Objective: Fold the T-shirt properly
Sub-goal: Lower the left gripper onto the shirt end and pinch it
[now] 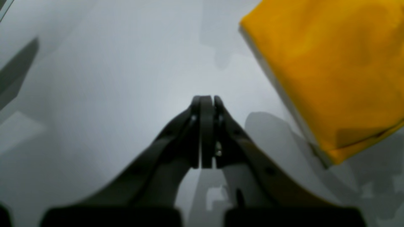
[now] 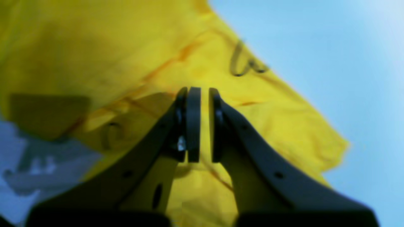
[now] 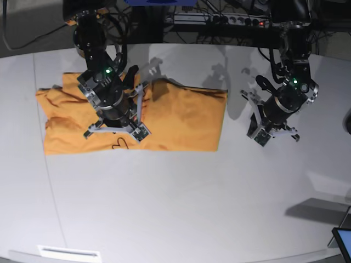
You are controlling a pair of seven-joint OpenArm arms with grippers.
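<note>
Base view: half-folded shirt, both claws empty

The T-shirt (image 3: 164, 118) lies as a wide band in the upper left of the desk (image 3: 181, 208). The next fold should lift both corners of one end evenly and lay edge on edge. Right claw (image 2: 200, 124) hovers over cloth, nearly together, holding nothing. Left claw (image 1: 206, 132) is together, over bare desk beside the shirt.

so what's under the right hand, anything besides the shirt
Only the orange-yellow T-shirt lies under the right hand, with a dark curved line printed on the cloth beside it. Whatever lies beneath the cloth is covered; the white table shows only around it.
</note>
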